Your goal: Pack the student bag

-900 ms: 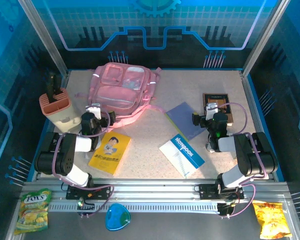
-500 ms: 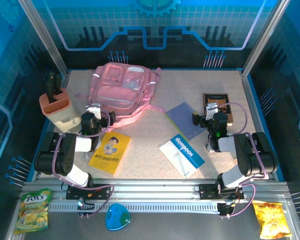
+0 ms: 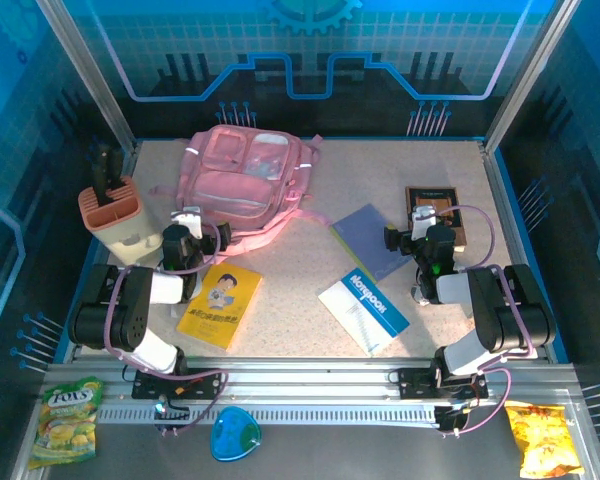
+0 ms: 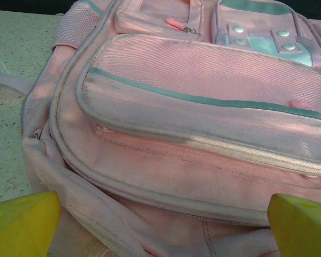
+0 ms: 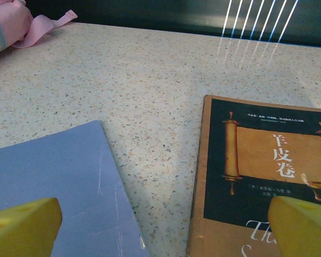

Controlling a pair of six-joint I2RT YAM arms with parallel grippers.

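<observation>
The student bag (image 3: 245, 185) lay flat at the back of the table (image 3: 380, 160), just left of centre. The left gripper (image 4: 160, 225) was close before its front pocket, jaws spread wide and empty, yellow fingertips (image 4: 21, 222) cropped at the corners. The right gripper (image 5: 160, 225), equally spread, hung over a blue booklet (image 5: 53, 171) and a brown book (image 5: 257, 155). Both were cut off, and the book's small print was probably too fine to read.

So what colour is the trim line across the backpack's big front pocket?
Teal green, on the pink student bag; the left wrist view shows it best.
</observation>
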